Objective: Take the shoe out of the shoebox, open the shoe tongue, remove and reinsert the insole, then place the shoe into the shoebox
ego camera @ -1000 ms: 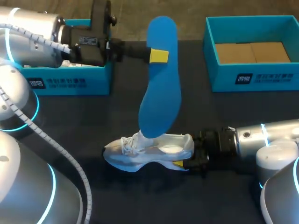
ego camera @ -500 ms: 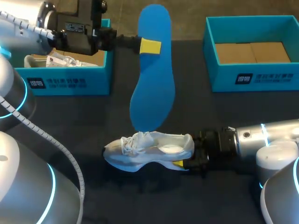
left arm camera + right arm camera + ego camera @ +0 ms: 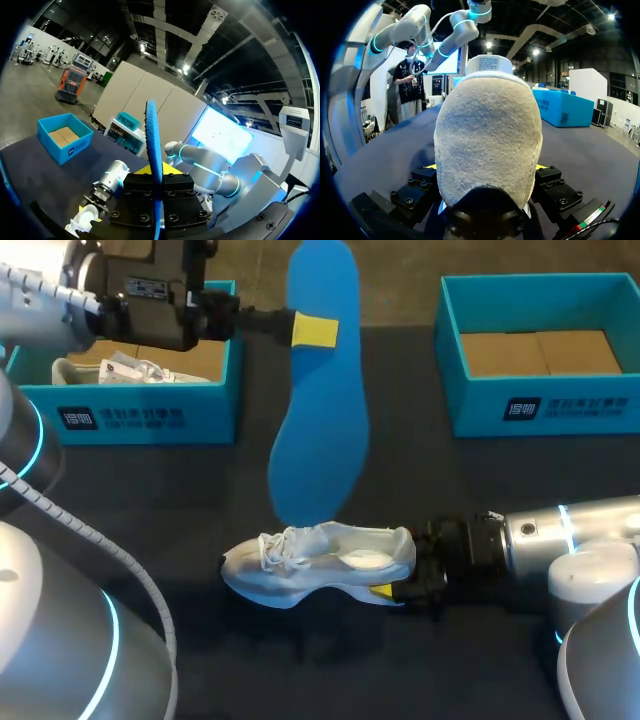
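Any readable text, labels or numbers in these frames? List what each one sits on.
Nothing legible enough to quote.
Left shoebox front: white logo and line of print, blurred.
Right shoebox front: same print, blurred.
Left arm, white sticker by the wrist: too small.
Shoe, tongue tag: too small.
Insole: no print visible.

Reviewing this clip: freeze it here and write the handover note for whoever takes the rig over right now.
Left gripper: shut on the blue insole, held upright above the shoe, with its lower end apparently clear of the opening.
Right gripper: shut on the heel of the white shoe, which rests on the table in front of the left teal box and the right teal box.
Done: shoe out of the box, insole removed.
Left: reinsert the insole, then place the shoe into the shoebox.
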